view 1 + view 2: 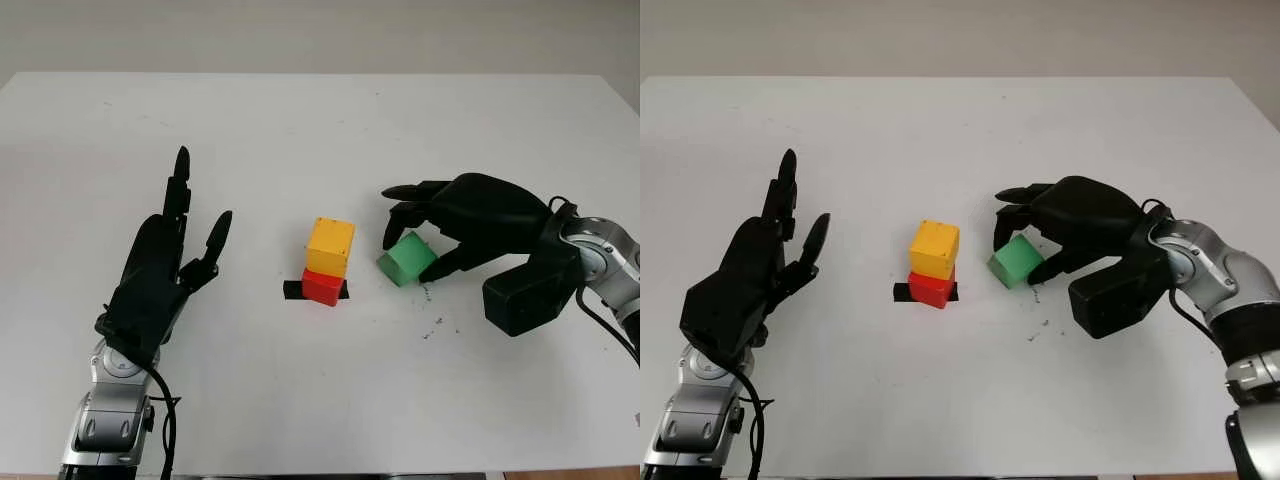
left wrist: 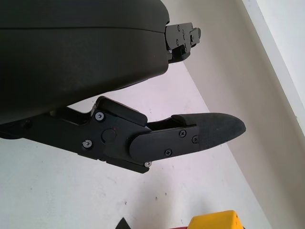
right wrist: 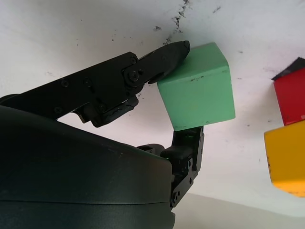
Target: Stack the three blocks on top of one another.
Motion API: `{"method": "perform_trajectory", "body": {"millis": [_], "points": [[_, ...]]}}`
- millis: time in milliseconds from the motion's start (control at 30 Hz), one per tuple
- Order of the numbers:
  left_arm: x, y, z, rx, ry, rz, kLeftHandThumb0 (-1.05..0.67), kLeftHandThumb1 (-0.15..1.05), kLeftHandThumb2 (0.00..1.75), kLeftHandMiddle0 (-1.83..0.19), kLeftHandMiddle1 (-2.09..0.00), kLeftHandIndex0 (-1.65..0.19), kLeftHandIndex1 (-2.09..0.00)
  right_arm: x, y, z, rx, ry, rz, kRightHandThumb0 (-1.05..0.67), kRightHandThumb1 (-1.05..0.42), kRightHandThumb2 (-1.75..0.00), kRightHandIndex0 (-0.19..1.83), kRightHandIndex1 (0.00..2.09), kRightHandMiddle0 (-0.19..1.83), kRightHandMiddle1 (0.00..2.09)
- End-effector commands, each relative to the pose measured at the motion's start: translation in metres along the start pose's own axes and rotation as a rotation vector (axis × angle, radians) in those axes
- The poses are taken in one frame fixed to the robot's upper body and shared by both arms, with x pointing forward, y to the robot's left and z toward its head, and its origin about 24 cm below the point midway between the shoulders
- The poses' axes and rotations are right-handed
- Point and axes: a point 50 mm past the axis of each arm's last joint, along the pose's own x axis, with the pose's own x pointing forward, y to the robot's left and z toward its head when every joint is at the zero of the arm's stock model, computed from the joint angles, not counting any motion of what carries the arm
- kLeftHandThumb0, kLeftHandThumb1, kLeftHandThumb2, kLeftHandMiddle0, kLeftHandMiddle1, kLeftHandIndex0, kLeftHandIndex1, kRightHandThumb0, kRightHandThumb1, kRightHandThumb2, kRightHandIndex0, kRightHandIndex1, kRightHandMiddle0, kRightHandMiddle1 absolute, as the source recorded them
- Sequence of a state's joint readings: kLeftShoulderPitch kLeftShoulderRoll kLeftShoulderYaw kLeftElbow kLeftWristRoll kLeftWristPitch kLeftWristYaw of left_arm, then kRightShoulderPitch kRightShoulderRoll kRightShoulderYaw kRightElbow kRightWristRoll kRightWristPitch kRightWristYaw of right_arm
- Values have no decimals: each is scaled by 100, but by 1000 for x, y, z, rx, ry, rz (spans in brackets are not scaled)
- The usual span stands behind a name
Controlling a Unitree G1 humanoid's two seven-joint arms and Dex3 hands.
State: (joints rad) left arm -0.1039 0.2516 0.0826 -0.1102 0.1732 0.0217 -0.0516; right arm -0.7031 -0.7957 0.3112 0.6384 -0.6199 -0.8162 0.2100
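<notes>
A yellow block (image 1: 330, 245) sits on a red block (image 1: 322, 287) at the table's middle, over a black tape mark (image 1: 294, 290). Just to the right, a green block (image 1: 407, 257) is tilted, pinched between the fingers of my right hand (image 1: 415, 245). In the right wrist view the green block (image 3: 198, 93) is held between a thumb tip (image 3: 174, 50) and fingers below it, with the yellow block (image 3: 286, 157) and red block (image 3: 290, 95) close by. My left hand (image 1: 190, 230) is open, raised left of the stack.
The white table (image 1: 300, 130) stretches around the blocks. Small dark scuff marks (image 1: 432, 325) lie in front of the right hand. The table's far edge meets a pale wall.
</notes>
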Motion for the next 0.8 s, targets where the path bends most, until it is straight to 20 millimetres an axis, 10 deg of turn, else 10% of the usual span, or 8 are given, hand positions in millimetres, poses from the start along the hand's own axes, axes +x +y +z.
{"method": "perform_trajectory", "body": {"millis": [0, 767], "points": [[1, 0, 2, 7, -16, -1, -79, 105, 58, 14, -6, 15, -6, 2, -11, -1, 25, -2, -42, -39, -94, -5, 36, 7, 47, 128], [1, -2, 0, 5, 2, 2, -78, 105, 57, 13, -5, 13, -5, 3, -54, -11, 370, 38, -195, -43, -94, -5, 35, 7, 44, 139]]}}
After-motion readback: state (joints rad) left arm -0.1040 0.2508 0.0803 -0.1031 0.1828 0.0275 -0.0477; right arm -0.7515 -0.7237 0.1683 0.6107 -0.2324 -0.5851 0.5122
